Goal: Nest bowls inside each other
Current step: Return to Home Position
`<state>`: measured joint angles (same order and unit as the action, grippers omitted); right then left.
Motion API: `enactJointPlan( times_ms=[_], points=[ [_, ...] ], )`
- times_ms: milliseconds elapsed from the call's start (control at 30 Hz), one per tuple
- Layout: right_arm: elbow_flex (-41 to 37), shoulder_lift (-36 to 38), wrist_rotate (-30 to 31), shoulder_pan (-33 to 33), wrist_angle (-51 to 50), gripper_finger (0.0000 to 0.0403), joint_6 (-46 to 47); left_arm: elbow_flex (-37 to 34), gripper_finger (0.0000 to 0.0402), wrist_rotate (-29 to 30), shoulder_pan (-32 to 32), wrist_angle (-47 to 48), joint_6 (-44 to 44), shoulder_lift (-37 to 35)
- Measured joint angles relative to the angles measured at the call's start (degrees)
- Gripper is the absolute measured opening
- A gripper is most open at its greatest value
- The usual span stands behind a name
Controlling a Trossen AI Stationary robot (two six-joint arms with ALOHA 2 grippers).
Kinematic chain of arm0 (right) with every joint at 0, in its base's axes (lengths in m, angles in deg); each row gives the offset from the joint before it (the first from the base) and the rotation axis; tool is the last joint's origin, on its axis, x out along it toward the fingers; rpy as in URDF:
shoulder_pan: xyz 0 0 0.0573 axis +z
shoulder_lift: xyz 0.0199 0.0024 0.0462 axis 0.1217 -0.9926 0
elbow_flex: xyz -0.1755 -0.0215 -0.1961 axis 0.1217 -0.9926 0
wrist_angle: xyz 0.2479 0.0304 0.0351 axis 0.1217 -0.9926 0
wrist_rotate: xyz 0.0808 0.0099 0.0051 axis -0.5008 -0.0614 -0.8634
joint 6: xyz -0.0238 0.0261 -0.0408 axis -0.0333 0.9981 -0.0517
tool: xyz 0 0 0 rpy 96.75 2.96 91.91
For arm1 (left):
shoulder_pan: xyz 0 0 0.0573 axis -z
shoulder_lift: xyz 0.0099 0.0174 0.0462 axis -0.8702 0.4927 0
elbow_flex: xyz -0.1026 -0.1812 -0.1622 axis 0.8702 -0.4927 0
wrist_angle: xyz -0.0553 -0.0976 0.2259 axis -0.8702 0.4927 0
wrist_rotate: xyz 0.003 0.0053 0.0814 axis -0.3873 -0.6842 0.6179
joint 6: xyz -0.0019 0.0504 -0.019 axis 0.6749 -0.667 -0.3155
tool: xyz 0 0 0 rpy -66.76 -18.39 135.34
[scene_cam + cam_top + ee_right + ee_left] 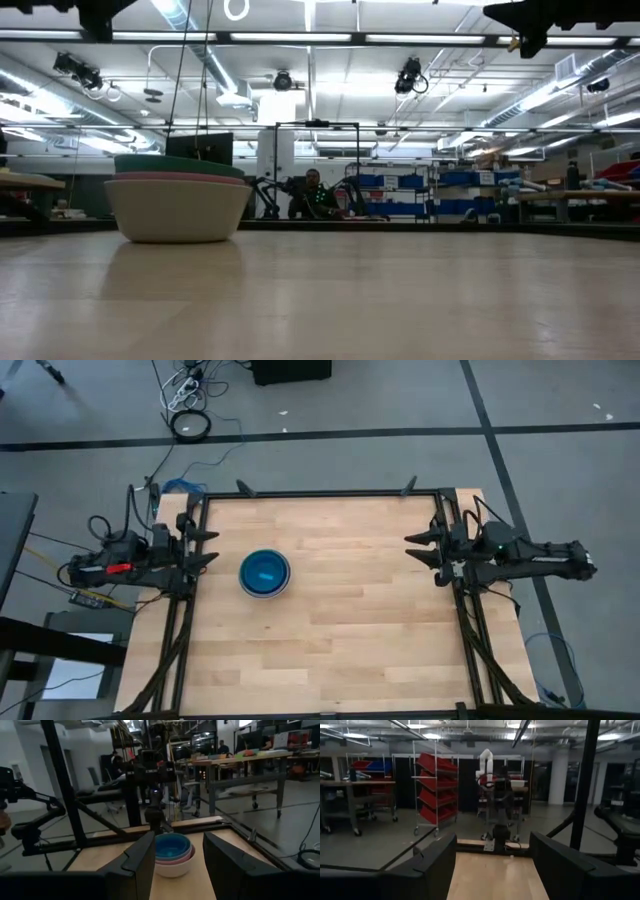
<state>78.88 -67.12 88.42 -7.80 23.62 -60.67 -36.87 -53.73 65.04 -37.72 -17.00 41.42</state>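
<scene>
The bowls stand as one nested stack (265,574) on the wooden table, left of its middle. From above, the bright blue inside shows. The low view shows the stack (178,205) with a grey-white outer bowl resting on its base, and pink and teal rims above it. In the right wrist view the stack (172,854) sits far off, in line with the gap between the fingers. My left gripper (207,546) hovers open at the table's left edge and my right gripper (412,548) open at the right edge. Both point inward and hold nothing.
A black frame rail (320,494) runs round the table's far and side edges. Bare wood (360,610) stretches from the stack to the right edge. Cables (190,420) lie on the floor beyond the table. A person (315,192) sits far back in the room.
</scene>
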Motion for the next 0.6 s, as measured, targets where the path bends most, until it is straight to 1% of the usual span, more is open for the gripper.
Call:
enactJointPlan(
  times_ms=[100,267,467,533,600],
  points=[
    [-0.94,1.02,0.00,0.64,0.57,0.0155,0.03,-3.40,0.0259,-0.01,0.00,-1.19,1.19,-3.44],
    [-3.50,5.21,0.28,0.82,2.52,0.0155,-0.36,-4.45,0.0259,0.01,0.00,-1.78,1.11,-3.08],
    [-9.29,11.48,0.67,0.84,2.62,0.0155,0.45,-5.07,0.0259,0.01,0.00,-2.21,-1.84,-3.40],
    [-11.65,13.36,1.16,0.84,3.32,0.0155,1.29,-6.73,0.0259,0.01,0.00,-2.23,-2.32,-3.40],
    [-14.37,14.94,1.55,0.84,4.60,0.0155,2.34,-9.06,0.0259,0.01,0.00,-4.69,-2.39,-3.40]
  ],
)
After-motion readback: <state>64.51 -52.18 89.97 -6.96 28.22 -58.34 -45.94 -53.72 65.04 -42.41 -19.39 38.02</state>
